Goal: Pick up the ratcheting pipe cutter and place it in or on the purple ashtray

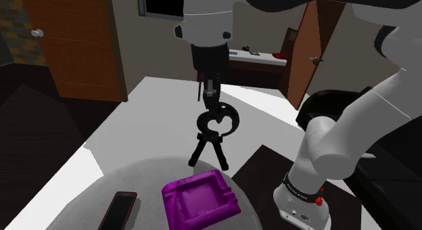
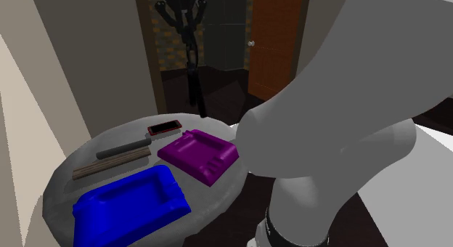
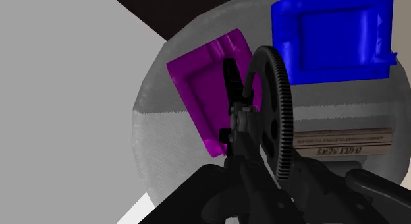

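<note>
1. Tool [image 1: 211,92]: one, black, its two fingers clamped on the upper end of the cutter [image 1: 216,134]. It touches nothing else.
2. Cutter: one, black, hanging upright from the tool, ring head uppermost and two legs spread below. It hangs over the far edge of the ashtray [image 1: 201,198]. I cannot tell whether the legs touch the rim.
3. Toothed wheel [image 3: 281,117]: one, part of the cutter, seen nearly edge-on in the wrist view across the ashtray.
4. Hard to make out:
   - In the wrist view the fingers merge with the black cutter.
   - The cutter covers part of the ashtray there.
   - The phone [image 1: 118,210] is cut off by the shoulder view's lower edge.
   - In the second exterior view the white arm [image 2: 341,144] hides the bench [image 1: 145,174] beside the ashtray.
5. Ashtray: one, purple, square, on the bench.
6. Blue tray [image 2: 131,202]: one, just beside the ashtray.
7. Phone: one, red-edged, near the ashtray.
8. Bar [image 2: 123,147]: one, dark grey, near the ashtray.
9. Rolled newspaper: one, brown, lettered, beside the bar.
10. Bench: one, round, grey.
</note>
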`<state>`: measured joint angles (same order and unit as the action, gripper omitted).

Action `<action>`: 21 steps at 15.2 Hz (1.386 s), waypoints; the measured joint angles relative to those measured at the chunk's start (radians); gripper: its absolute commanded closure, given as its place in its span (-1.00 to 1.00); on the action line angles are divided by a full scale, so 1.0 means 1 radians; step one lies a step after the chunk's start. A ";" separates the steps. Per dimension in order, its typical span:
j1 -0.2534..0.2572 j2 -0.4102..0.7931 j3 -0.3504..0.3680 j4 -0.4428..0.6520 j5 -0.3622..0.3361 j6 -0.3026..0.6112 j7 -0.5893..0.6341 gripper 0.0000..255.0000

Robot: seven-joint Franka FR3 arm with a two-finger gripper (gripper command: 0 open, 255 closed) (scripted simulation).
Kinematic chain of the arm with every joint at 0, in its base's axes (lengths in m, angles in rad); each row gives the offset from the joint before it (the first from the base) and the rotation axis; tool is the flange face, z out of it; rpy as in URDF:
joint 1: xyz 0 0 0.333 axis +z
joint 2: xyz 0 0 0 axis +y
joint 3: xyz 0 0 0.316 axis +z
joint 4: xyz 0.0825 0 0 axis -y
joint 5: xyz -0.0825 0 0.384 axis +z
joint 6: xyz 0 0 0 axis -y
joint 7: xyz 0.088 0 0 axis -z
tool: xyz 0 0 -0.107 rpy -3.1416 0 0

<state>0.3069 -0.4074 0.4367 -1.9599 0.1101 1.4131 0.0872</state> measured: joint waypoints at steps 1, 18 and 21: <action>0.001 -0.005 0.001 -0.018 0.002 0.013 0.000 1.00; 0.014 -0.023 0.022 -0.259 0.022 0.238 -0.001 1.00; 0.015 -0.016 0.030 -0.295 0.024 0.280 0.003 1.00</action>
<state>0.3220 -0.4232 0.4663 -2.2551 0.1338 1.6934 0.0901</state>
